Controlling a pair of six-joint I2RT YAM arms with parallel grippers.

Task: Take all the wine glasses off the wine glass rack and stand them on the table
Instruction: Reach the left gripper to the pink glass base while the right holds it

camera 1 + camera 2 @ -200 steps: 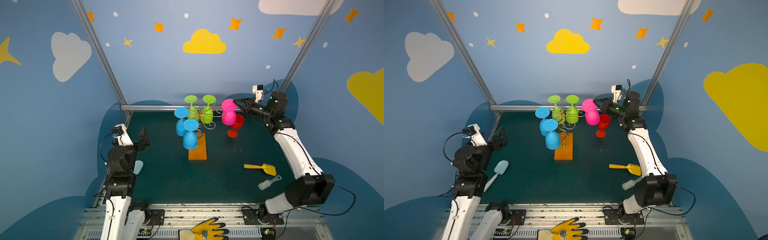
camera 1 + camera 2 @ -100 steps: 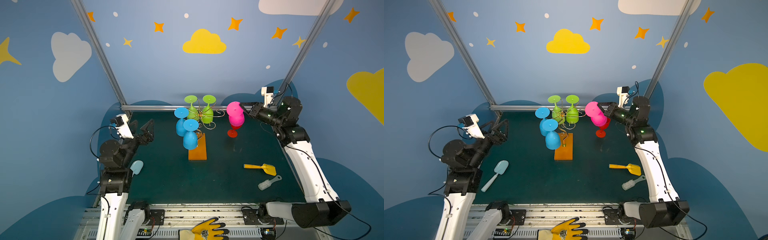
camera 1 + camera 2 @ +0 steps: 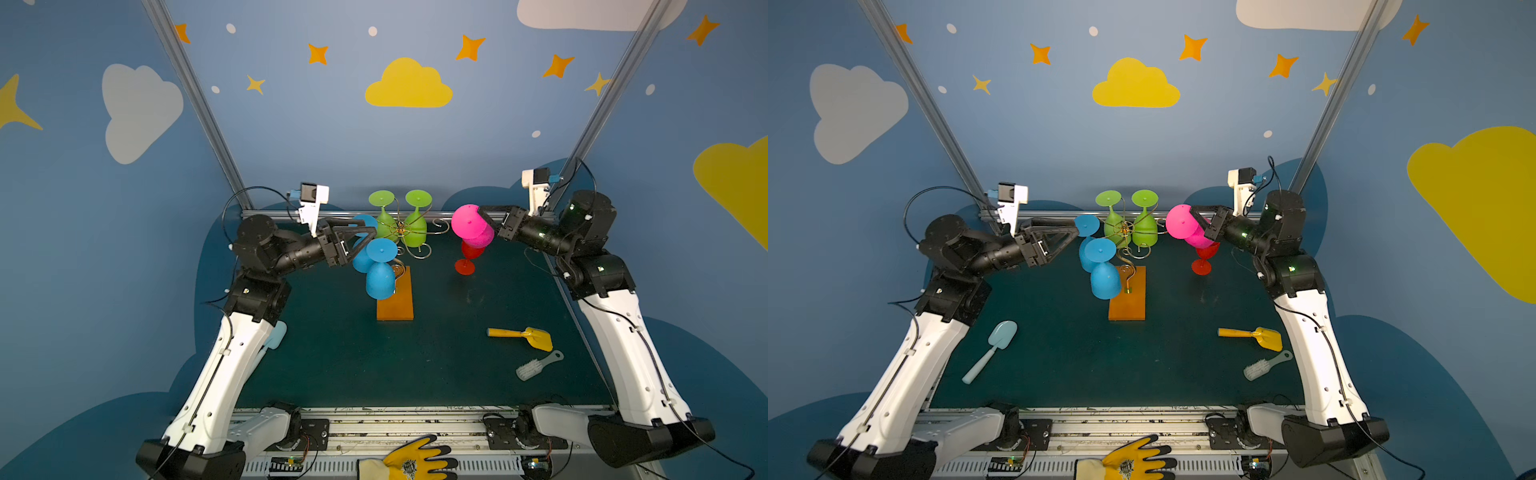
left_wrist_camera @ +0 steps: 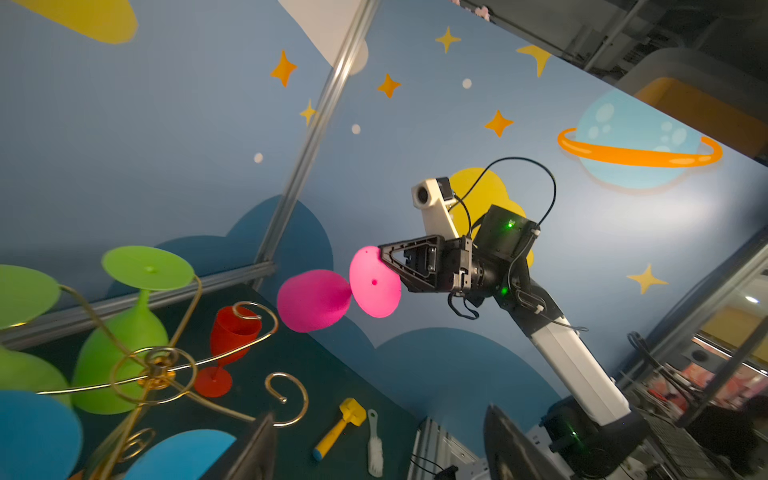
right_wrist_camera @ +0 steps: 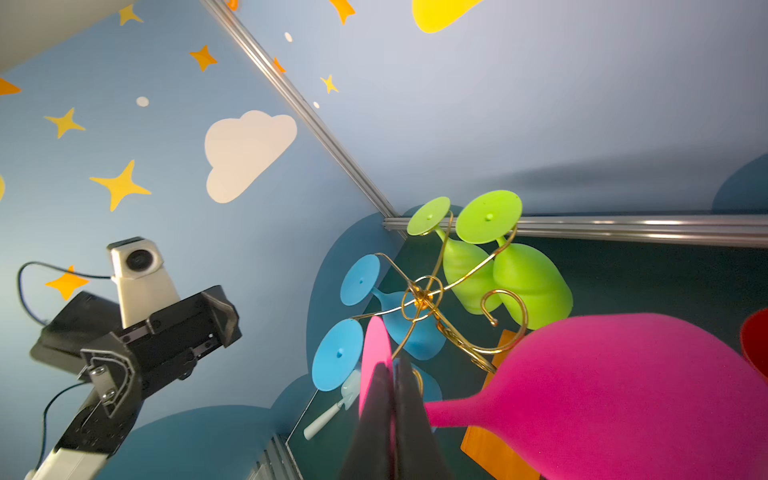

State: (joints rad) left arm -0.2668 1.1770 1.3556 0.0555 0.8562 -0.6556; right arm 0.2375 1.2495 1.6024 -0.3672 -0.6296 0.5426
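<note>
The bench (image 3: pixel 436 361) carries the rack (image 3: pixel 397 299) at its middle, toward the rear, with two green glasses (image 3: pixel 415 230) and two blue glasses (image 3: pixel 379 274) hanging bowl-down from its wire arms. The left hand (image 3: pixel 1076 232) is released, jaws spread and empty, tips near the foot of the rear blue glass; the right hand (image 5: pixel 392 368) is clenched on the disc foot of the pink glass (image 3: pixel 467 222). The pink glass is off the rack, held tilted in the air right of it in both top views, above a red glass (image 3: pixel 467 257) standing upright on the bench.
</note>
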